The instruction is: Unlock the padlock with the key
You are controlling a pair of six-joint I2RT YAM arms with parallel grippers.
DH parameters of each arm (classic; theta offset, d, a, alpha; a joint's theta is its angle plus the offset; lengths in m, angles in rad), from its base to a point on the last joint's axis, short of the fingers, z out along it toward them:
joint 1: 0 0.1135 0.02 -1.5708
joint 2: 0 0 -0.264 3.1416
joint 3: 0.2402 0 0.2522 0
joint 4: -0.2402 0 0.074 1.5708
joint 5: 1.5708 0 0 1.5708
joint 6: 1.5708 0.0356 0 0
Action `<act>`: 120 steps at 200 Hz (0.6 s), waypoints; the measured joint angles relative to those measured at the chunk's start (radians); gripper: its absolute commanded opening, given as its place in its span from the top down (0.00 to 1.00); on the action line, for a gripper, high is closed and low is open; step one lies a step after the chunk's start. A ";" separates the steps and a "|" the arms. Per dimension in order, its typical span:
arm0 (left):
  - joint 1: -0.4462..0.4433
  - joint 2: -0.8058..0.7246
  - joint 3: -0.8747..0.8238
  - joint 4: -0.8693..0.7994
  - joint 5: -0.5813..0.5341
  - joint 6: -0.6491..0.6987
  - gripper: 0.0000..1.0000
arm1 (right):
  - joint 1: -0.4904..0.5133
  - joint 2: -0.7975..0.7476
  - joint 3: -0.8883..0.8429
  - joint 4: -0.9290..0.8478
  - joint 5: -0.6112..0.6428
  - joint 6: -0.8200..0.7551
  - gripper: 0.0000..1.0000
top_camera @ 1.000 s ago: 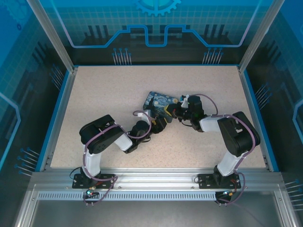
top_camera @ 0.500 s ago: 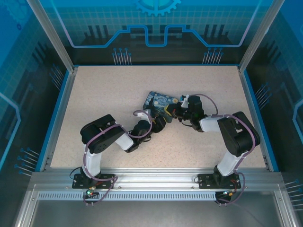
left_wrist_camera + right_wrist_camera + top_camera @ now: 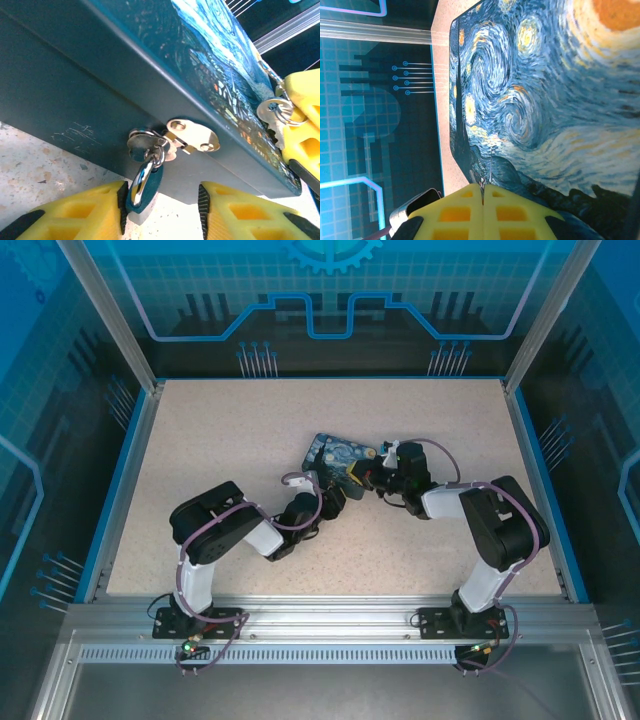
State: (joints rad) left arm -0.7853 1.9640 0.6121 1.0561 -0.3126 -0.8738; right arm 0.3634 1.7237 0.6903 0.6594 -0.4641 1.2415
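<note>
Box (image 3: 337, 457): a chunky rectangular block lying flat at mid-counter (image 3: 220, 440). Its face is printed with a swirling blue night sky and yellow spots; its sides are smooth, dark and lightly scratched. The padlock (image 3: 149, 192), small and dark with a silvery shackle, hangs from the brassy latch on one side. Left tool (image 3: 160, 200): yellow fingers parted either side of the padlock. Right tool (image 3: 483, 192): fingers pressed together above the printed face.

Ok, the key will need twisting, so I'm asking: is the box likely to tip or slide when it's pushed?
Tipping seems unlikely: the box lies flat, broad face up, on the table. Sliding looks possible, since its dark side looks smooth and the table is hard. It looks hollow, with a lid, which may not help.
</note>
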 measured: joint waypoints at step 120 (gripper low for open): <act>0.010 0.004 0.043 -0.087 -0.006 0.010 0.75 | 0.000 0.003 0.001 0.003 -0.001 0.008 1.00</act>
State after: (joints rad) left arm -0.7750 1.9678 0.6556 0.9691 -0.3183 -0.8639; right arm 0.3634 1.7267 0.6914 0.6624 -0.4648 1.2495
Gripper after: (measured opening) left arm 0.275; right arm 0.062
